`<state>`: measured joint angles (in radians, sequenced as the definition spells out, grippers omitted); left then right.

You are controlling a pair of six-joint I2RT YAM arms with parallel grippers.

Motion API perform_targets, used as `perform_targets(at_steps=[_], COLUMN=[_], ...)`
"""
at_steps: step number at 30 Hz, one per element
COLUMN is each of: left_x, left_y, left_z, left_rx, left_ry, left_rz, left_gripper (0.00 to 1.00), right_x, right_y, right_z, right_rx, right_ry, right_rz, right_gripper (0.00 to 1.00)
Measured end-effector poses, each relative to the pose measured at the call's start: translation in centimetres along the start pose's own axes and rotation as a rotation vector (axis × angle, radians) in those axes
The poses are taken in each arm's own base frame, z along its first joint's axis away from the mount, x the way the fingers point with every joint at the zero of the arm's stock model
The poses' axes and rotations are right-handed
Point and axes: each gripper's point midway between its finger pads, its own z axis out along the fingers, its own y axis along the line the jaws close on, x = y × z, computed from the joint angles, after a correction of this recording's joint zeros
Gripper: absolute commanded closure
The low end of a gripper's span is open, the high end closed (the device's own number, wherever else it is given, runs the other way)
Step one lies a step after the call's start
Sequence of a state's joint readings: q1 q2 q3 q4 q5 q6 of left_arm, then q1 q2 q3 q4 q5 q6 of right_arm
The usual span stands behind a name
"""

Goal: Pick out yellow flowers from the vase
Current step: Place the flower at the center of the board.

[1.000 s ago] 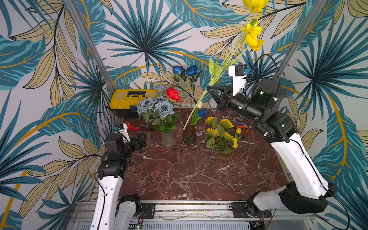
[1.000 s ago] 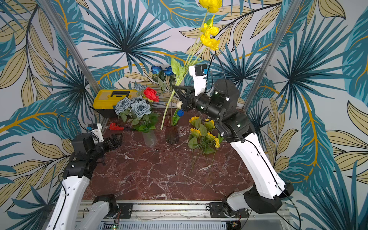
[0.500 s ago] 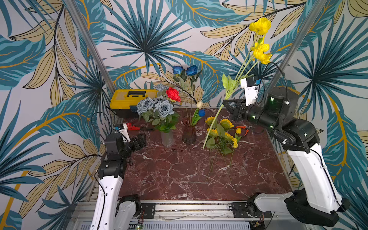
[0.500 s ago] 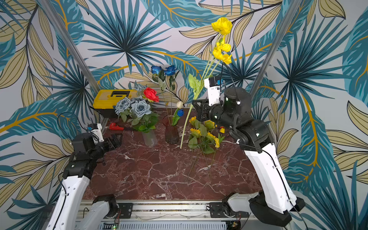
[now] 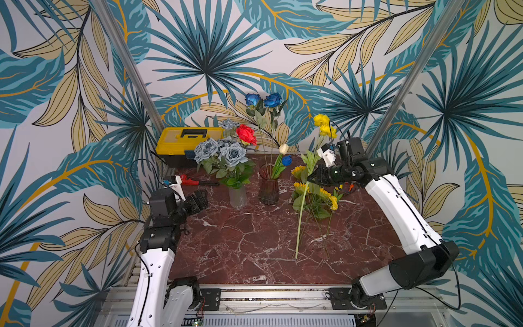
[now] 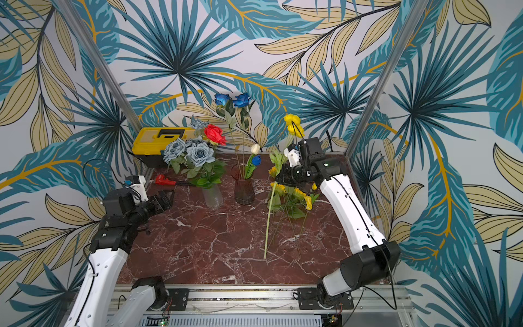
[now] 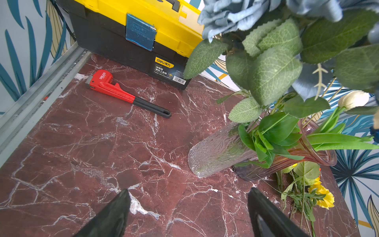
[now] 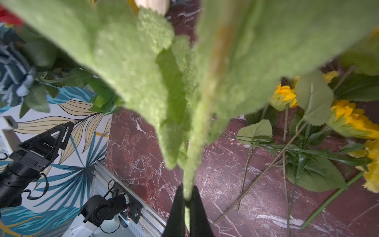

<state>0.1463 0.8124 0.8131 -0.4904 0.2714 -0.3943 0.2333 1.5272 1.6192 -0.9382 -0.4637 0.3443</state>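
Fingers point(image 8: 178, 207) of the right gripper point(image 8: 186, 197) are pinched together on a green stem point(image 8: 190, 170), right up close on the wrist view, with fuzzy leaves filling the lens. In both top views that stem runs tilted, foot down toward the table's front half and yellow blooms point(image 5: 322, 124) riding high above the gripper, near the back wall. Whether the foot touches the table point(image 5: 226, 254), I cannot tell. Under and around the gripper lies a pile point(image 5: 322, 194) of yellow flowers out on the marble, sunflowers among them, stems fanned toward the front.

Beside the pile, toward the left arm, stands the dark vase point(image 5: 268, 188), holding two blue roses point(image 5: 252, 99), a white bud point(image 5: 283, 148) and a blue bud point(image 5: 286, 160). Next over is a clear vase point(image 5: 237, 196) with grey-blue roses point(image 5: 233, 154) and one red rose point(image 5: 246, 134).

Left gripper point(image 5: 201, 198) hangs low near the table's left edge, jaws wide apart, nothing between them, pointed toward the clear vase. Beyond it a red wrench point(image 5: 188, 180) lies flat, and a yellow toolbox point(image 5: 184, 138) sits in the back corner.
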Motion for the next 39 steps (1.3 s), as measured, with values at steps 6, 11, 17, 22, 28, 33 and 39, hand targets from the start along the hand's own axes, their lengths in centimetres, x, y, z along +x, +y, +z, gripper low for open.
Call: perform_targets(at_steps=[6,11,17,22,28,33,39], left_x=[0.1,0.1,0.1,0.1,0.1,0.1,0.1], left_y=[0.1,0.1,0.1,0.1,0.1,0.1,0.1], left_z=[0.2,0.2,0.2,0.2,0.2,0.2,0.2], left_rx=[-0.001,-0.001,-0.001,-0.002,-0.001,-0.001,-0.001], left_ry=[0.009,0.009,0.009,0.009,0.008,0.008,0.008], left_rz=[-0.002,-0.003,-0.003,-0.003,-0.003,-0.003,-0.003], left_gripper=[0.10,0.10,0.10,0.10,0.10,0.10,0.10], right_x=[0.0,0.2,0.5,0.2,-0.2,-0.6,-0.9], right_y=[-4.2,-6.4,-8.9,-11.4,-12.6,-12.4,-12.2], right_z=[4.9,9.3,13.2,15.3,16.0,16.0,15.9], right_rx=[-0.005,-0.014,-0.017,-0.014,-0.013,-0.021,-0.025], right_ry=[0.087,0.161,0.220,0.227,0.213,0.201,0.189], right_rz=[0.120,0.169,0.227,0.294,0.326,0.321,0.316], right_gripper=[1.00,1.00,1.00,1.00,0.96,0.90,0.84])
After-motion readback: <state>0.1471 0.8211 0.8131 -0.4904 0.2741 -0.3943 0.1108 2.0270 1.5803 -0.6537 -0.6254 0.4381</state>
